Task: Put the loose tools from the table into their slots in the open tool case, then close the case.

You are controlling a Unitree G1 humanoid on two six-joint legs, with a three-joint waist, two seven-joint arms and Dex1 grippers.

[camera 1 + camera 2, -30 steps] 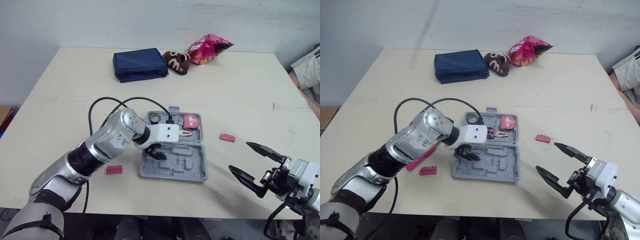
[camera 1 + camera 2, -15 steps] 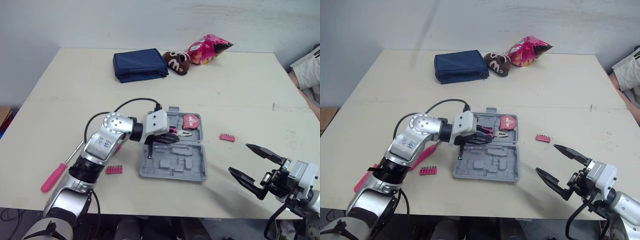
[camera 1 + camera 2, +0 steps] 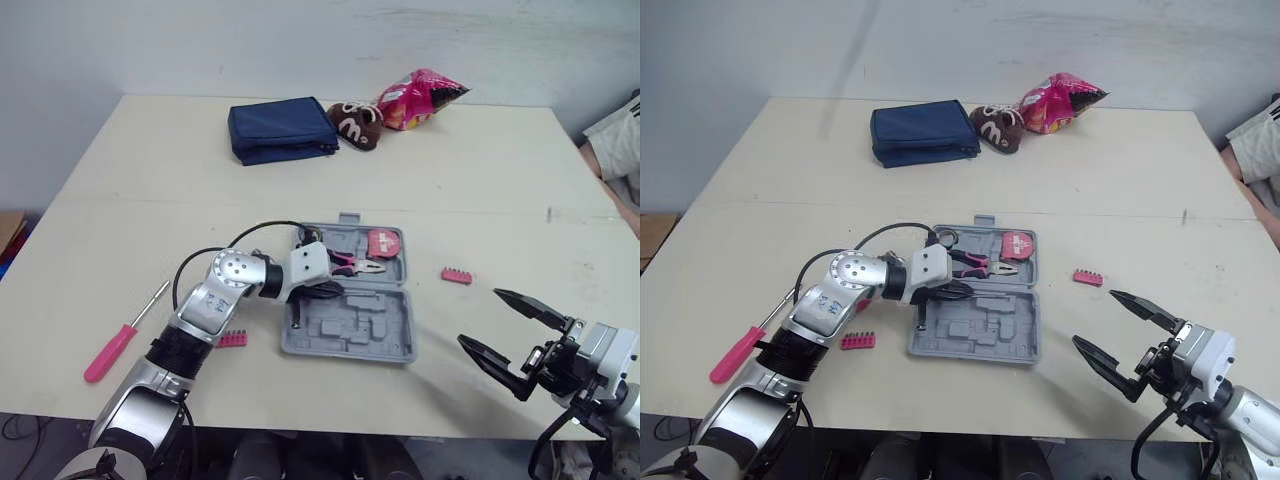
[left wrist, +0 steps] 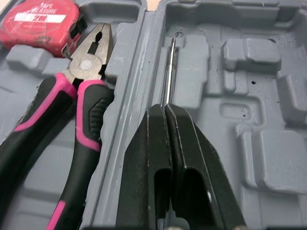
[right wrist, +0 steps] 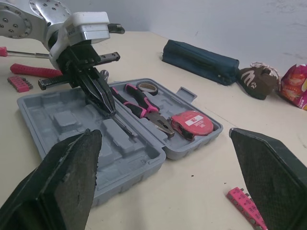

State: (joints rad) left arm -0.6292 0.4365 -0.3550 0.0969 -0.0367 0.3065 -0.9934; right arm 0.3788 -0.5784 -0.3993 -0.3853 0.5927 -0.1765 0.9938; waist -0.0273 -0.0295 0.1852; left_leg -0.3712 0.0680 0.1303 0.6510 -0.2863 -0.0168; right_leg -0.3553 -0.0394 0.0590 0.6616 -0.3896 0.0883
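Quick status from my end. The left gripper (image 4: 165, 110) is down inside the grey plastic tool case (image 3: 350, 325), clenched on a thin metal rod (image 4: 169, 72). The rod pokes straight out ahead of the fingertips and lies along the channel next to the hinge ridge. I reckon I'm mid-way through seating it, but I can't tell if it's fully down in its slot.

Already in the case: the pink-and-black pliers (image 4: 79, 91), just beside the left gripper across that ridge, and the round red tape measure (image 4: 41, 21), beyond the plier jaws.

Not in the case yet, as far as I can see:
- The pink-handled screwdriver (image 3: 110, 352), on the desk (image 3: 480, 180), well apart from the left gripper and out past that arm's elbow.
- A red bit strip (image 3: 232, 338), on the desk near the left forearm, just outside the case.
- A second pink-handled tool, on the desk under the left arm, by that bit strip.
- A second red bit strip (image 3: 455, 275), near the right gripper (image 3: 480, 316), between it and the case.

The right gripper hangs spread wide with nothing in it, off to the side of the case. The lid is flat open, so closing hasn't started. I'd call it roughly halfway: four loose pieces to go after this rod, then shut the case.
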